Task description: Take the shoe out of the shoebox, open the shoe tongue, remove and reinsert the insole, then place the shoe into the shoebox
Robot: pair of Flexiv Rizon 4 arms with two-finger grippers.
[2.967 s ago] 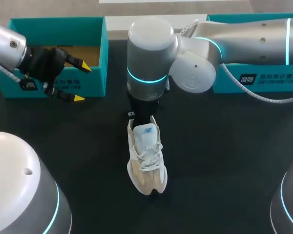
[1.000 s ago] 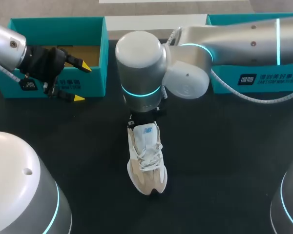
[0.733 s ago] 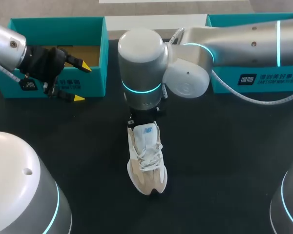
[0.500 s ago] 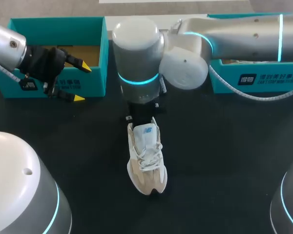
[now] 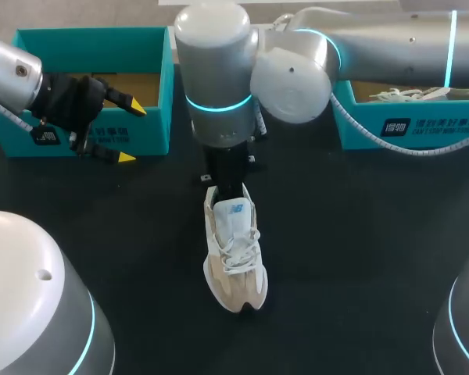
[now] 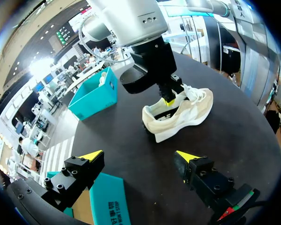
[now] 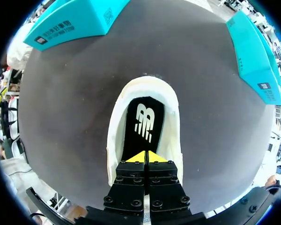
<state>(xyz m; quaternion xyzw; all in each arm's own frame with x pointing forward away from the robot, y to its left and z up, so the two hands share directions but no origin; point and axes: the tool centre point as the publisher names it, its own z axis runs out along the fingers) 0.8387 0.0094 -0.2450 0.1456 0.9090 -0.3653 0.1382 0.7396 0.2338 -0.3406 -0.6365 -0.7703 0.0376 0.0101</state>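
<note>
A beige and white shoe (image 5: 234,251) lies on the black table, toe toward me. My right gripper (image 5: 227,190) points straight down into its heel opening. In the right wrist view the right gripper (image 7: 145,157) is shut, its yellow tips together above the black insole (image 7: 144,123) at the shoe's opening, with nothing between them. My left gripper (image 5: 113,129) hangs open and empty at the front of the left teal shoebox (image 5: 152,117). From the left wrist, the open left gripper (image 6: 139,155) faces the shoe (image 6: 180,112) from a distance.
A second teal box (image 5: 410,125) at the back right holds another shoe (image 5: 406,95). The right arm's large joints (image 5: 219,70) hang over the table's middle rear. Two teal boxes (image 7: 70,21) (image 7: 255,61) flank the shoe in the right wrist view.
The right arm's wrist has lifted and drawn back toward the far edge, showing more of the black gripper body above the heel. The shoe and the left arm have not moved.
</note>
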